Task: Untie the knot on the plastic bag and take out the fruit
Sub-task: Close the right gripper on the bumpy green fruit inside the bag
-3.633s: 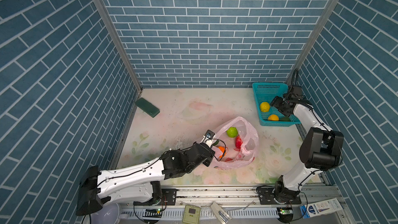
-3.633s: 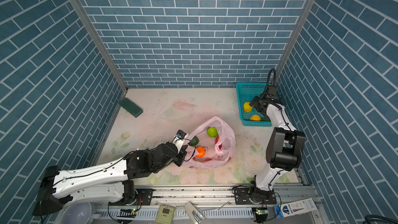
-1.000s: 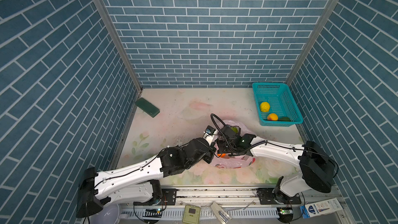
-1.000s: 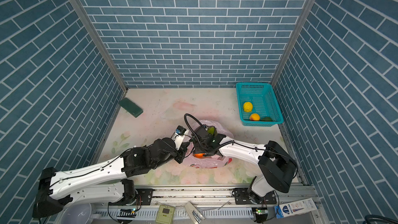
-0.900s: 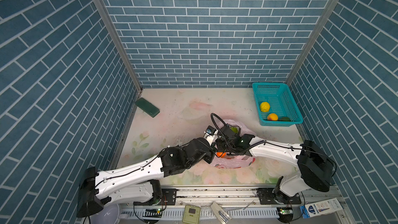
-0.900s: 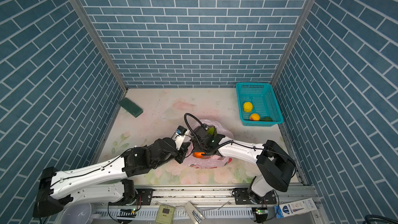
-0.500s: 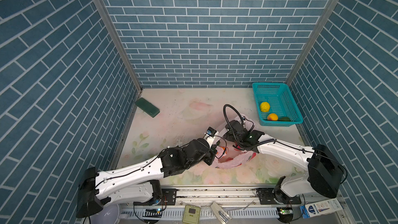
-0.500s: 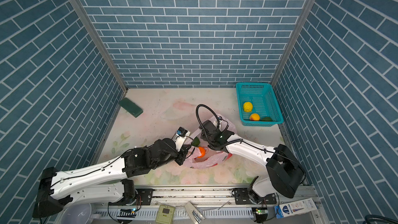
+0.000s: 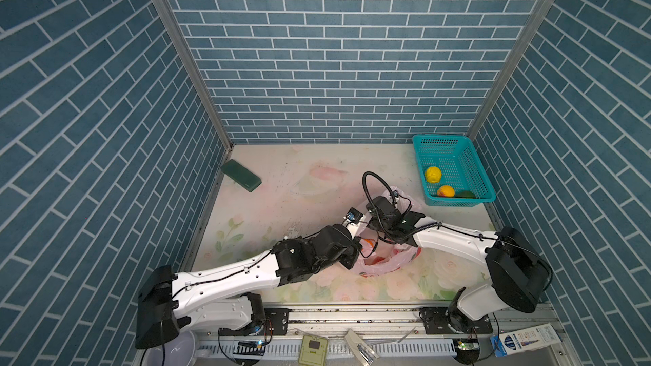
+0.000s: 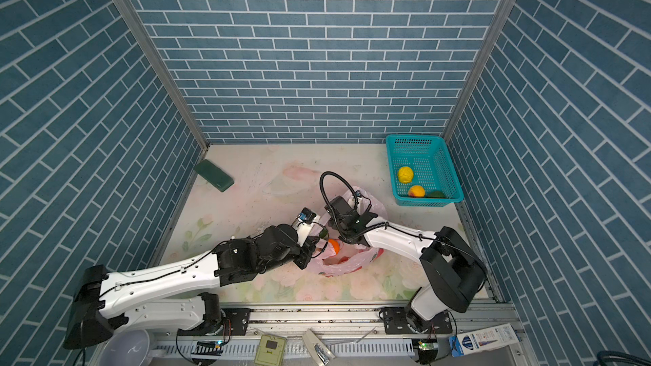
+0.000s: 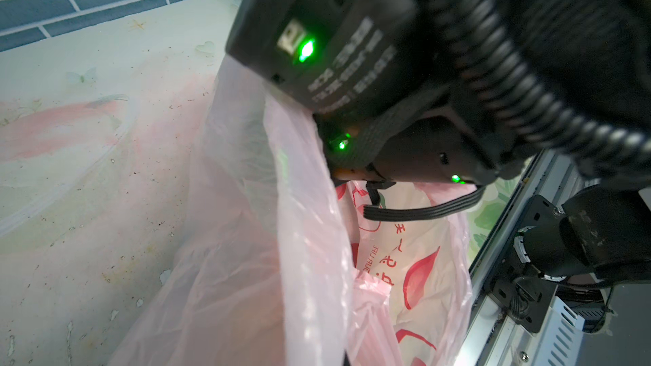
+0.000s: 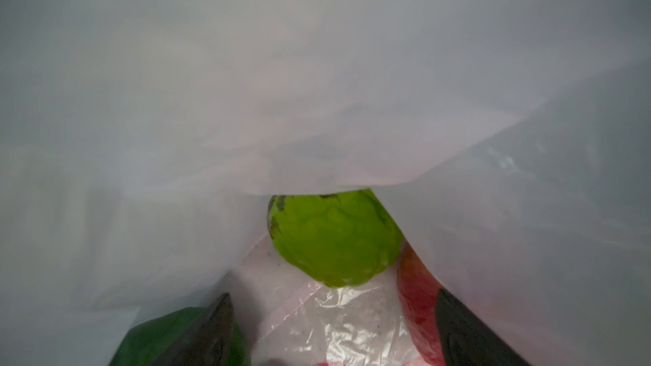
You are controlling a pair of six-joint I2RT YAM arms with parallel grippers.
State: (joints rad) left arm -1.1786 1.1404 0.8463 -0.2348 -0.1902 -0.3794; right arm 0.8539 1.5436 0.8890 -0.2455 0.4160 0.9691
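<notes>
The pink plastic bag (image 9: 387, 266) lies near the table's front with its mouth open; the knot is out of view. My left gripper (image 9: 356, 242) is at the bag's left rim, and the pink film (image 11: 246, 241) runs right down over its jaws and hides them. My right gripper (image 12: 334, 332) is inside the bag and open. A light green fruit (image 12: 334, 237) lies just ahead of its fingertips, a red fruit (image 12: 415, 304) is beside one finger and a dark green fruit (image 12: 158, 341) beside the other. An orange fruit (image 10: 334, 246) shows at the bag's left side.
A teal basket (image 9: 440, 146) at the back right holds a yellow (image 9: 433, 174), a yellow-orange (image 9: 445, 191) and a dark green fruit (image 9: 465, 194). A dark green block (image 9: 241, 180) lies by the left wall. The right arm's cable (image 9: 368, 184) loops above the bag.
My right arm came from the basket into the bag, then shifted from the orange fruit toward the bag's far side, its jaws spreading wider. The left arm has moved a little to the right.
</notes>
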